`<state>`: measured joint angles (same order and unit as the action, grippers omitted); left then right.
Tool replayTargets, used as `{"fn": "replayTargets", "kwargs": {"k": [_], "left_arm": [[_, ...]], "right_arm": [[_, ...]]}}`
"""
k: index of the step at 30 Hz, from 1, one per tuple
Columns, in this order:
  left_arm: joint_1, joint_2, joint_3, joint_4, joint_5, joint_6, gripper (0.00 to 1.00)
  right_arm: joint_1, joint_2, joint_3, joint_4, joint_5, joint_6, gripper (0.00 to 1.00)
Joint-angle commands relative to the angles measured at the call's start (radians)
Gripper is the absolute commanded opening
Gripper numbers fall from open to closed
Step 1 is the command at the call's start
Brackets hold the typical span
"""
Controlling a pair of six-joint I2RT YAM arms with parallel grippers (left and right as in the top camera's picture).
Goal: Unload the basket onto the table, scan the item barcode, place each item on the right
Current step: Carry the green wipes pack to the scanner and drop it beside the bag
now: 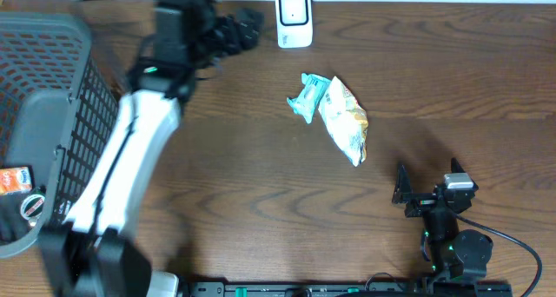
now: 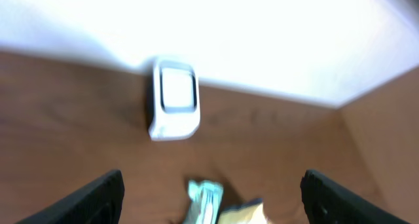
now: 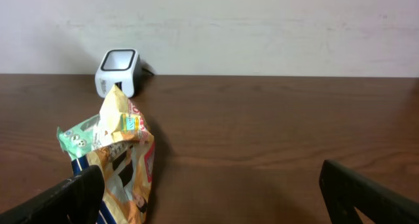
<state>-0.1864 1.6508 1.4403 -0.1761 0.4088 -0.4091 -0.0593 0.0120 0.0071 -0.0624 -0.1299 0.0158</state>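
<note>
A white barcode scanner (image 1: pixel 294 19) stands at the table's far edge by the wall. In front of it lie a teal packet (image 1: pixel 308 95) and a yellow snack bag (image 1: pixel 345 122), touching each other. My left gripper (image 1: pixel 236 29) hovers left of the scanner, blurred, open and holding nothing. In the left wrist view the scanner (image 2: pixel 174 98) is ahead and the teal packet (image 2: pixel 205 201) lies below between the spread fingers (image 2: pixel 98 198). My right gripper (image 1: pixel 427 182) hovers open near the front right. Its view shows the snack bag (image 3: pixel 124 165) at the left and the scanner (image 3: pixel 118 71) beyond.
A dark mesh basket (image 1: pixel 52 80) fills the left side, with a red packet (image 1: pixel 16 180) and a small round item (image 1: pixel 32 206) in it. The left arm (image 1: pixel 130 149) stretches diagonally beside the basket. A pale wall bounds the far edge.
</note>
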Motion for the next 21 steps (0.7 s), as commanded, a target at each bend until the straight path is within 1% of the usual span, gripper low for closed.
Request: {"fn": "replayTargets", "kwargs": {"k": [1,3,4,8,15,18,21], "left_arm": [[0.117,-0.18,0.007,-0.07,-0.011,0.085,0.85],[0.18,-0.24,0.007,-0.124,-0.042,0.113,0.85],[0.256,-0.295,0.007,-0.193,-0.118,0.113,0.85],[0.463,-0.36,0.006,-0.331,-0.253,0.113,0.86],[0.783,-0.319,0.005,-0.484,-0.402,0.113,0.86],[0.864,-0.281,0.003,-0.529,-0.414,0.109,0.86],[0.919,-0.235,0.003,-0.573,-0.42,0.062,0.87]], "right_arm": [[0.008,-0.006,-0.002,-0.003,0.005,-0.006,0.99],[0.008,-0.006,-0.002,-0.003,0.005,-0.006,0.99],[0.008,-0.006,-0.002,-0.003,0.005,-0.006,0.99],[0.008,-0.006,-0.002,-0.003,0.005,-0.006,0.99],[0.008,-0.006,-0.002,-0.003,0.005,-0.006,0.99],[0.008,-0.006,-0.002,-0.003,0.005,-0.006,0.99],[0.008,-0.006,-0.002,-0.003,0.005,-0.006,0.99]]}}
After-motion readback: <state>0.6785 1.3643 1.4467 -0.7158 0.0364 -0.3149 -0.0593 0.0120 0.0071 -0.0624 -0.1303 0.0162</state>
